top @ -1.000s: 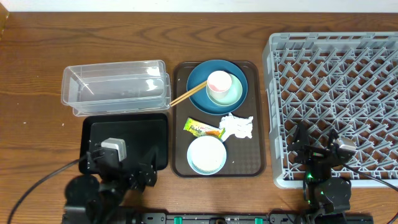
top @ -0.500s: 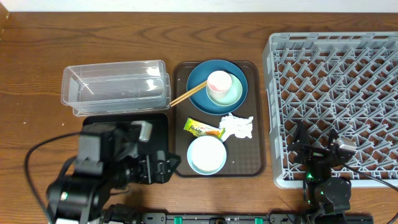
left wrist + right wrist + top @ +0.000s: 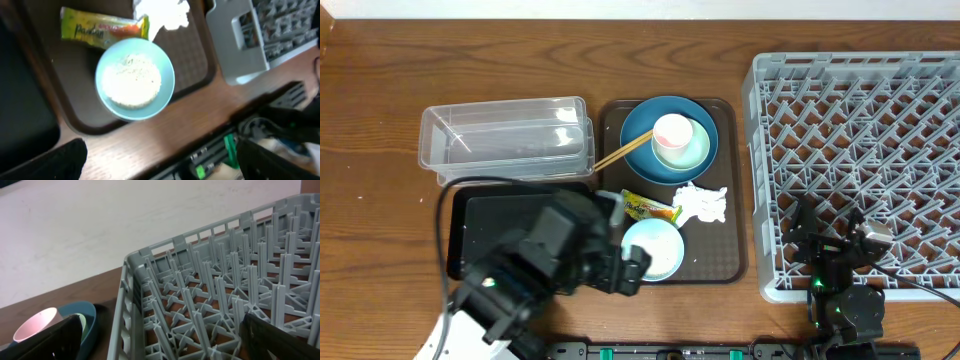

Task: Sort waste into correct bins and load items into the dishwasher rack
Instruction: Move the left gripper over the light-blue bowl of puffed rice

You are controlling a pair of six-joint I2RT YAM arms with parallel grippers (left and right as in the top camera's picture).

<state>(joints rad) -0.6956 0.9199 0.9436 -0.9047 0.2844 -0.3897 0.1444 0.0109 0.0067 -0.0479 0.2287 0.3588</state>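
1. Pale-blue bowl (image 3: 166,95) of rice (image 3: 132,80) sits on the brown tray (image 3: 197,60), with the wrapper (image 3: 102,31) and napkin (image 3: 160,11) just beyond it.
2. Left pincer (image 3: 165,157) hangs above the bowl, spread wide, probably lining up a first grab.
3. Right pincer (image 3: 165,340) gapes wide over the rack (image 3: 225,295), holding nothing, likely parked there to receive dishes.

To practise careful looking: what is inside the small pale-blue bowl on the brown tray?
White rice fills the small bowl; only its pale-blue wall shows around it. The rice covers the bowl's bottom, so anything beneath cannot be seen.
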